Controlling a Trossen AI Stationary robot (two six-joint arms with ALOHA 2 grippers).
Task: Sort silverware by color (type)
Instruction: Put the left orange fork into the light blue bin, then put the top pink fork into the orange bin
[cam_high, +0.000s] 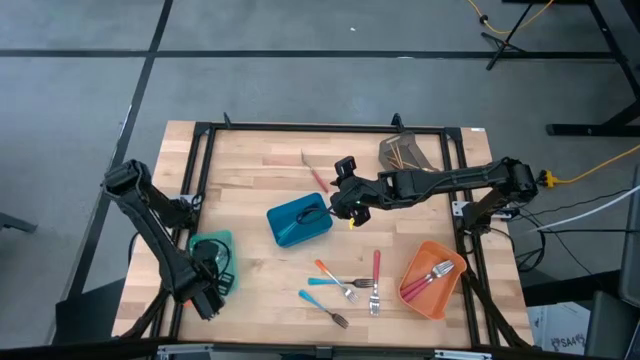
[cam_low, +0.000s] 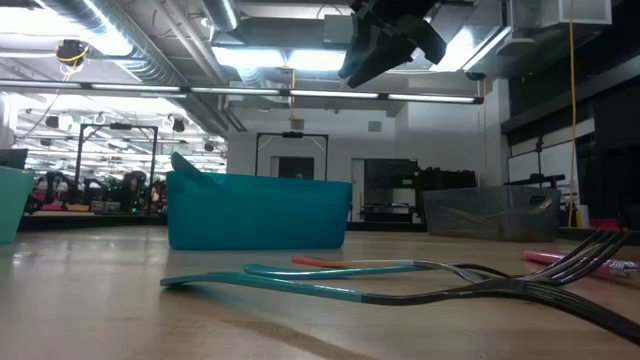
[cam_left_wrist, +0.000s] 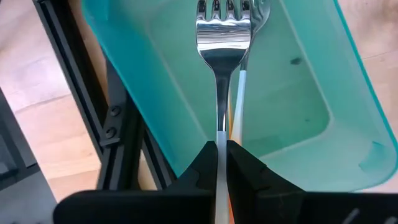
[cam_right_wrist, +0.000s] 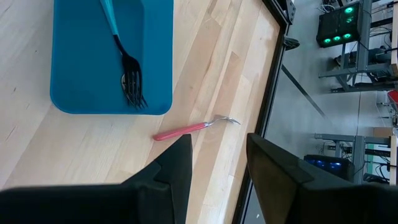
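Note:
My left gripper (cam_left_wrist: 219, 163) is at the table's near left corner, over the teal bin (cam_left_wrist: 298, 118), shut on a silver fork (cam_left_wrist: 221, 37) whose tines point into the bin. A second fork (cam_left_wrist: 254, 11) with a pale and orange handle sits close beside it. My right gripper (cam_right_wrist: 217, 163) hangs open above the table's middle, just right of the blue bin (cam_high: 298, 221). That bin holds a dark fork with a teal handle (cam_right_wrist: 127, 68). A red-handled fork (cam_right_wrist: 189, 130) lies flat on the wood beyond the blue bin. My left gripper pinches the silver fork by its pale handle, behind the neck, between the two fingers. The fingers lie along the fork, and its head reaches out ahead of them over the teal bin's floor. Whether the second fork's handle is also caught, I cannot tell.
Several forks with orange, teal, blue and red handles lie on the table's near middle (cam_high: 345, 288). An orange bin (cam_high: 432, 280) near the right front holds red-handled forks. A grey bin (cam_high: 404, 151) at the far right holds gold pieces. Black frame rails border the table.

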